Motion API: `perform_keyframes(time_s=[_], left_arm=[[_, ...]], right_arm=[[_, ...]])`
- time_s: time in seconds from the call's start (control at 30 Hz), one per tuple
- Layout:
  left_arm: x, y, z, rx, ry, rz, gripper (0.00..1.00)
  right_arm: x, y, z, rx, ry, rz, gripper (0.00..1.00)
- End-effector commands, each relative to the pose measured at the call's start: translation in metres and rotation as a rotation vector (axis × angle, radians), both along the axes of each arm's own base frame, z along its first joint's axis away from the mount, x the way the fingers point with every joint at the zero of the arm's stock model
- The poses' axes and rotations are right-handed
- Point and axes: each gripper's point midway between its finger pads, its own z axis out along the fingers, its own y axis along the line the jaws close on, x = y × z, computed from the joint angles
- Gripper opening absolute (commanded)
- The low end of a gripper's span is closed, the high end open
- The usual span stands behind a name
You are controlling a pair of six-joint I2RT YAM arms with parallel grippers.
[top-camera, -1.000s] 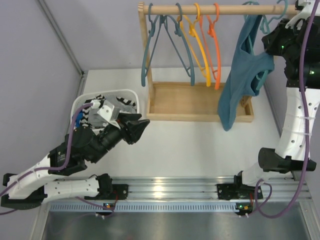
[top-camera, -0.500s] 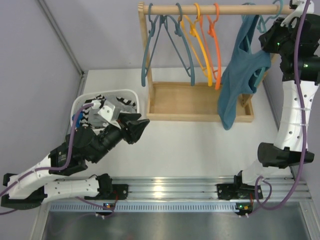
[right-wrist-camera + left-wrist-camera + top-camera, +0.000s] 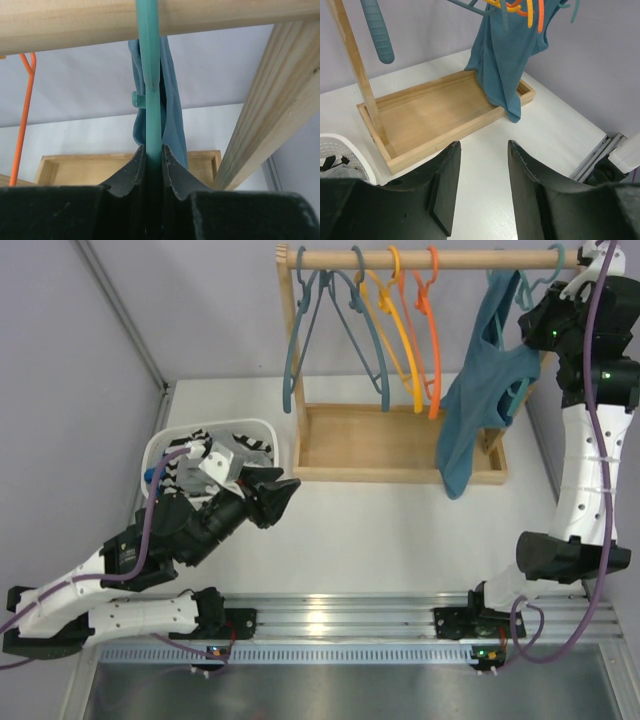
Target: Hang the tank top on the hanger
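From where I stand, the soft dusty teal-blue tank top (image 3: 478,400) hangs from the thin light teal-green plastic hanger (image 3: 150,75) at the upper right of the overhead frame. Its hem droops to the front rim of the wooden rack's tray (image 3: 380,445). The hanger's hook looks to be over the round wooden rail (image 3: 420,258). The right pincer (image 3: 153,152) is clamped narrow on the hanger's stem just under that rail. The left pincer (image 3: 482,145) hovers partly spread and empty over the white surface (image 3: 400,530), at lower left by the white laundry basket (image 3: 160,445). I'd call the job nearly done. The garment hangs bunched and lopsided, though, and I can't tell whether both straps sit on the hanger. What's left seems to be letting go.
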Motion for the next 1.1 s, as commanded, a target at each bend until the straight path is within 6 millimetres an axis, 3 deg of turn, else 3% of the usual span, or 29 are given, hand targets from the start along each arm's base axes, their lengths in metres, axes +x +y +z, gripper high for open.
perform_keyframes(time_s=[0.0, 0.07, 0.2, 0.3, 0.47, 0.57, 0.63, 0.67, 0.83, 0.97, 1.07], left_arm=[[0.002, -0.004, 0.01, -0.049, -0.014, 0.003, 0.48], [0.001, -0.005, 0.009, -0.049, -0.01, 0.001, 0.48], [0.001, -0.007, 0.008, -0.053, -0.004, -0.004, 0.48], [0.001, -0.008, 0.008, -0.057, 0.0, -0.005, 0.48], [0.002, -0.008, 0.006, -0.054, 0.006, 0.004, 0.48], [0.003, -0.006, 0.006, -0.058, 0.01, 0.016, 0.48], [0.003, -0.004, 0.006, -0.061, 0.014, 0.02, 0.48], [0.004, -0.004, 0.005, -0.063, 0.018, 0.023, 0.48], [0.007, -0.006, -0.007, -0.052, 0.062, 0.052, 0.48], [0.01, -0.013, -0.018, -0.033, 0.099, 0.063, 0.48], [0.011, -0.019, -0.027, -0.027, 0.128, 0.067, 0.48]], right_arm=[[-0.016, -0.008, 0.023, -0.006, -0.07, -0.029, 0.11], [-0.019, -0.008, 0.022, -0.002, -0.066, -0.031, 0.2], [-0.029, -0.006, 0.028, 0.004, -0.079, -0.032, 0.5], [-0.037, -0.009, 0.033, 0.005, -0.09, -0.052, 0.64], [-0.06, -0.01, 0.042, 0.014, -0.107, -0.085, 0.77], [-0.086, -0.009, 0.05, 0.036, -0.128, -0.108, 0.84], [-0.098, -0.006, 0.044, 0.05, -0.102, -0.103, 0.85], [-0.116, 0.002, 0.051, 0.066, -0.128, -0.075, 0.87], [-0.152, 0.038, 0.004, 0.149, -0.065, 0.072, 0.88], [-0.187, 0.062, -0.055, 0.197, 0.045, 0.166, 0.86], [-0.214, 0.076, -0.073, 0.221, 0.07, 0.221, 0.87]])
